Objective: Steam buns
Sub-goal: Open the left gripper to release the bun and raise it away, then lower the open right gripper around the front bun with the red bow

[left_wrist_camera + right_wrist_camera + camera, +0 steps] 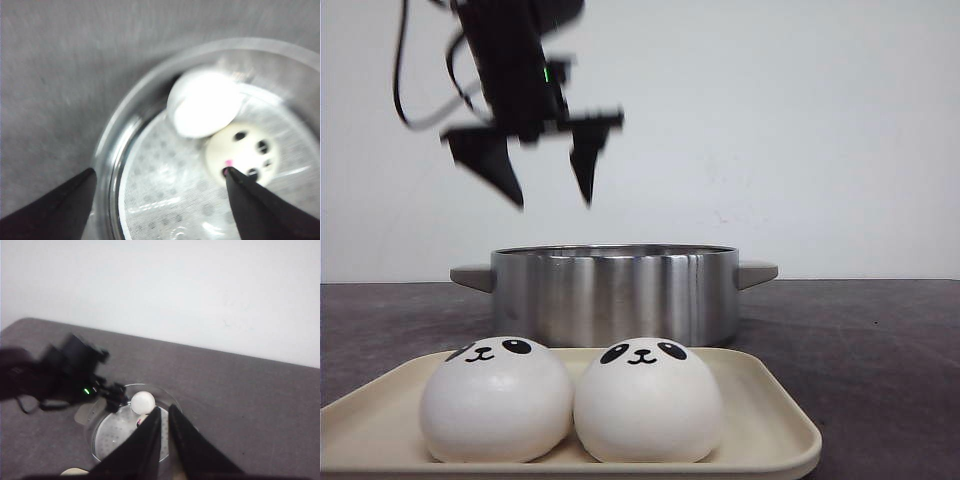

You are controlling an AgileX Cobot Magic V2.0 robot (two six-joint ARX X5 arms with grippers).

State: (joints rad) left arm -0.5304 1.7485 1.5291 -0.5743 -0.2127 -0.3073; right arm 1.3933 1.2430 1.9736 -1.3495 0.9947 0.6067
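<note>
Nearest me, two smooth white panda-faced buns [570, 405] sit touching on the cream plastic tray [775, 420]. They look soft and light, so I'd cup one low around its widest part — gently. Behind stands the steel steamer pot [615, 290], with two more buns [220, 125] inside. Above it hangs the left gripper [552, 200], spread wide and empty; the right gripper [164, 412] looks nearly closed.

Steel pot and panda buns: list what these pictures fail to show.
- Front view: the round steel pot's wall hides its inside.
- Left wrist view: the upper white dome-shaped bun in the pot is blurred and overexposed, no face visible; the other bun is partly behind a black fingertip.
- Right wrist view: the closed right gripper covers much of the pot; the beige tray is cut off by the edge.
</note>
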